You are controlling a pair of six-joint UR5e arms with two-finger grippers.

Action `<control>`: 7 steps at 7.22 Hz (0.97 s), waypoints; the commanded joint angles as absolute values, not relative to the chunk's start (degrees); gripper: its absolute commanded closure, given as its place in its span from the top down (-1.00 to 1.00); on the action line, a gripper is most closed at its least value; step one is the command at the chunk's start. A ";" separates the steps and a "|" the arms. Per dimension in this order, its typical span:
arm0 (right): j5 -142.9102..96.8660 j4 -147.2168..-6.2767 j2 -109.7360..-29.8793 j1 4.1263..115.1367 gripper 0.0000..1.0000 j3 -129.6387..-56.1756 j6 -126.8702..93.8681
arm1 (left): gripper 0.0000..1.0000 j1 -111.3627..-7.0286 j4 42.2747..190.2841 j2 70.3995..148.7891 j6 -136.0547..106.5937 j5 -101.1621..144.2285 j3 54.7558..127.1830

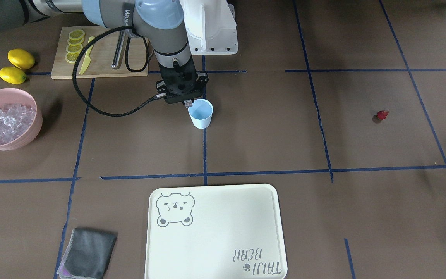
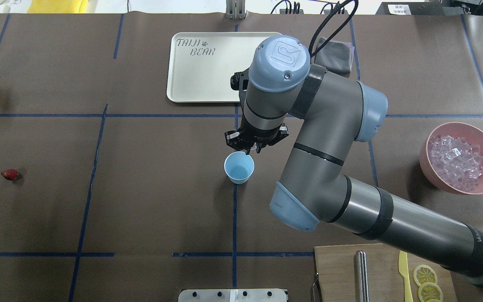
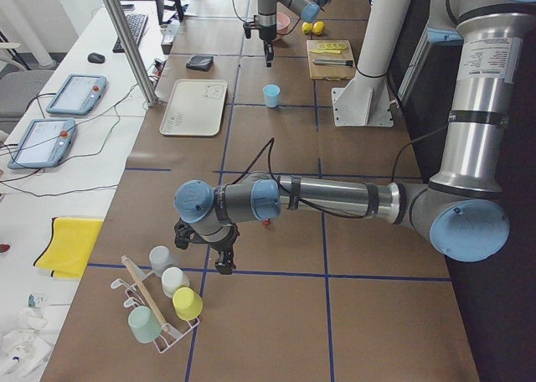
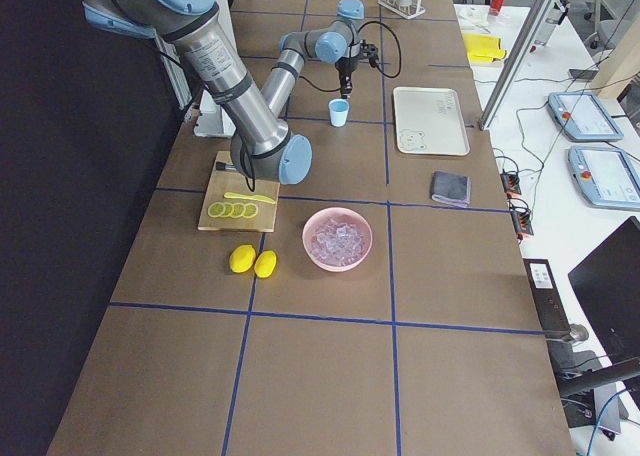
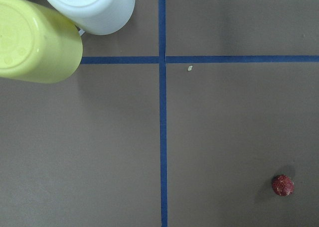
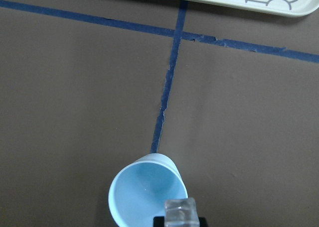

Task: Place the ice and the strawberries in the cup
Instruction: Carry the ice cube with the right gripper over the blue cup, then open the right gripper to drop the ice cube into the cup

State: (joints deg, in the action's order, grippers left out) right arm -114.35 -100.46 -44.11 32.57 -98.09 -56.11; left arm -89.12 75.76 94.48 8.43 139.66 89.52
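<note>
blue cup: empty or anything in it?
Empty. The right wrist view shows the cup with a bare blue bottom. One ice cube sits in the right gripper above its rim, not inside.

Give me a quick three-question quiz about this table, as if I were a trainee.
1. True or false: the strawberry already lies inside the cup.
2. What do the right arm's fingers hold at the cup's rim? A) a lemon slice B) an ice cube C) a knife
3. How many whole lemons are on the table?

Key: 1 false, it lies on the table far from the cup; 2 B; 3 two.
</note>
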 commanded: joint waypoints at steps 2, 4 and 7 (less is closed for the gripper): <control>-111.89 -99.23 -42.46 29.71 -0.97 -94.32 -56.60 | 1.00 -89.12 75.76 94.48 8.44 139.66 89.47; -111.80 -99.23 -42.28 29.71 -0.85 -93.69 -56.60 | 1.00 -89.12 75.76 94.39 8.44 139.66 89.38; -111.80 -99.23 -42.28 29.71 -0.36 -93.60 -56.69 | 1.00 -89.12 75.76 94.39 8.53 139.57 89.30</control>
